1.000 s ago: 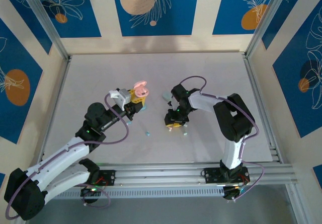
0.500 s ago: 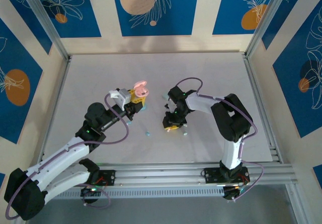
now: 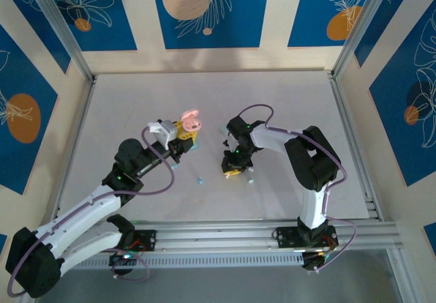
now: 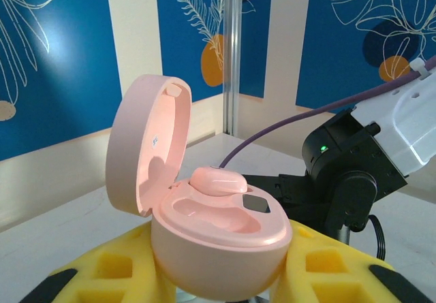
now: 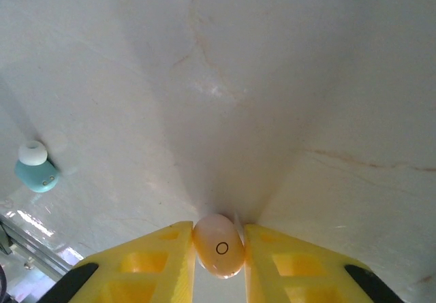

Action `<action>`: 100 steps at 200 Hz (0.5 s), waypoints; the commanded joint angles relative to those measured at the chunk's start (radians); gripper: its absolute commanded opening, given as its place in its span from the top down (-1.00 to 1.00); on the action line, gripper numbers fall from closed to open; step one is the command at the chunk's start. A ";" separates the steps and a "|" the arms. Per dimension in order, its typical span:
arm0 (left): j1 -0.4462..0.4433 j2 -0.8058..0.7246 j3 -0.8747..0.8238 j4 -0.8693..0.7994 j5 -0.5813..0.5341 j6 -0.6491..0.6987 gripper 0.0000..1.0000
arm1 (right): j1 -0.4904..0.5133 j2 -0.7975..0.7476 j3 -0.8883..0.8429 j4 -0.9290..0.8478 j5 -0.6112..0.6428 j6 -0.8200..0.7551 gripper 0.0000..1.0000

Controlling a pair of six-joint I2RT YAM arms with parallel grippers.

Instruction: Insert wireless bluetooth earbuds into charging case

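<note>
Pinching a slick pink earbud [image 5: 219, 250], the right end effector [image 5: 218, 243] could squirt it loose. The left end effector [image 4: 219, 284] clamps the open pink case [image 4: 225, 233].

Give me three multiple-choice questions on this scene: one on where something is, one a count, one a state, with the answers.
1. The loose pink earbud is:
A) inside a case
B) between the right gripper's fingers
C) beside the left arm's base

2. Earbuds seated in the pink case:
A) one
B) none
C) two

3. The case's lid is:
A) shut
B) removed
C) hinged open

Answers:
1 B, the yellow fingers press it from both sides in the right wrist view.
2 A, one seated earbud has an empty socket beside it.
3 C, the lid stands up behind the base, which the left gripper holds.
</note>
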 commanded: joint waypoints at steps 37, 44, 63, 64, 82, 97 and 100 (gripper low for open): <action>0.006 0.061 0.012 0.048 0.036 -0.030 0.43 | -0.047 -0.190 -0.031 0.029 -0.030 0.084 0.52; 0.006 0.074 0.010 0.054 0.041 -0.035 0.43 | -0.055 -0.214 -0.031 0.025 -0.029 0.093 0.52; 0.005 0.108 0.010 0.062 0.055 -0.038 0.44 | -0.078 -0.288 -0.025 0.003 -0.032 0.111 0.52; 0.005 0.110 0.010 0.062 0.055 -0.038 0.44 | -0.079 -0.292 -0.024 0.003 -0.032 0.112 0.52; 0.005 0.145 0.005 0.080 0.063 -0.040 0.45 | -0.096 -0.373 -0.005 -0.017 -0.032 0.127 0.52; 0.003 0.174 0.004 0.093 0.073 -0.039 0.46 | -0.103 -0.434 0.030 -0.042 -0.027 0.135 0.52; 0.002 0.179 0.004 0.097 0.075 -0.039 0.46 | -0.103 -0.446 0.038 -0.049 -0.025 0.137 0.52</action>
